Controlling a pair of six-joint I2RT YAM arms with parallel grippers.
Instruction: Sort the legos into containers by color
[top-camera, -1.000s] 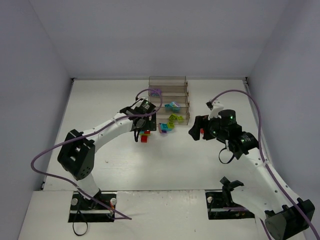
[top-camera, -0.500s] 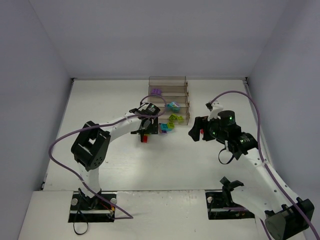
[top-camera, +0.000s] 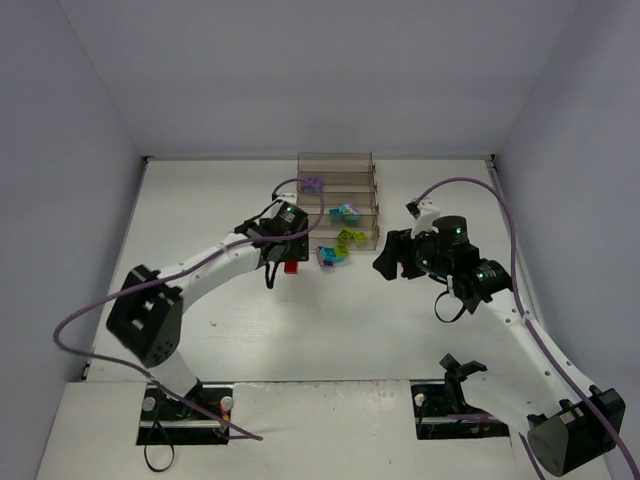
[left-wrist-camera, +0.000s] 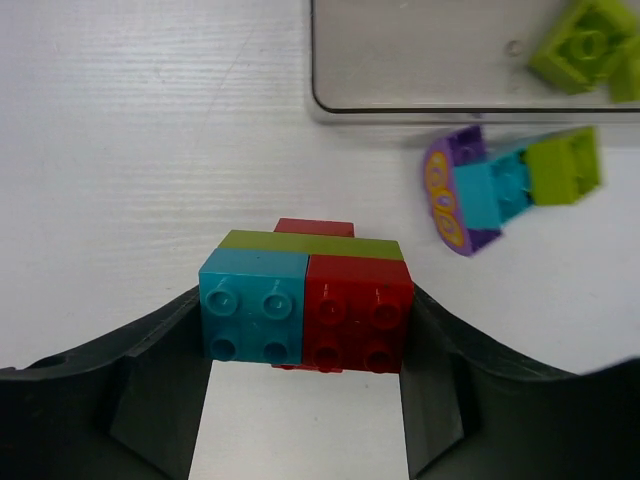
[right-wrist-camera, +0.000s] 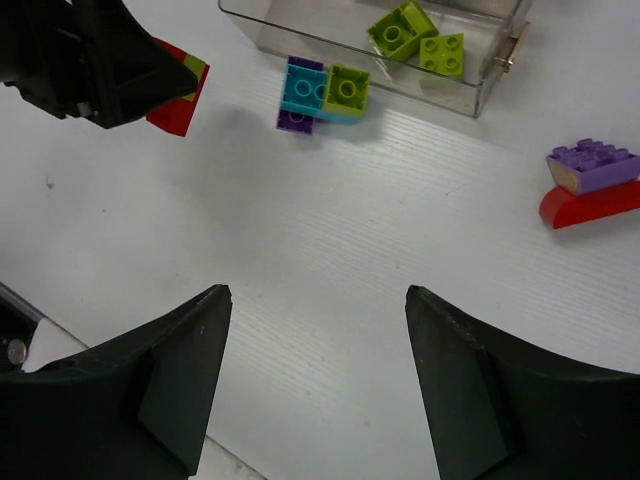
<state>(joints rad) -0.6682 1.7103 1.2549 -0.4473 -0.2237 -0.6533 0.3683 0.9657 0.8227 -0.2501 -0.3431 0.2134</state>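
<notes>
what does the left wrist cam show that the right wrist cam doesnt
Only left wrist: a close look at the left hand, both fingers against the sides of a teal, red and lime stack; the right wrist view catches just a red and lime corner of it.
Only right wrist: the right hand, open with nothing between its fingers, and a purple brick on a red curved piece off to the right.
Both: lime bricks in the clear tray, and the purple, teal and lime cluster lying just outside it.

Two arms (top-camera: 215, 262) (top-camera: 510, 320), one rack (top-camera: 335, 165), three mixed stacks (left-wrist-camera: 305, 310) (right-wrist-camera: 322, 95) (right-wrist-camera: 592, 185), two loose lime bricks (right-wrist-camera: 402, 30) (right-wrist-camera: 441, 52); purple pieces (top-camera: 313, 184) and cyan pieces (top-camera: 346, 212) too small to count.
</notes>
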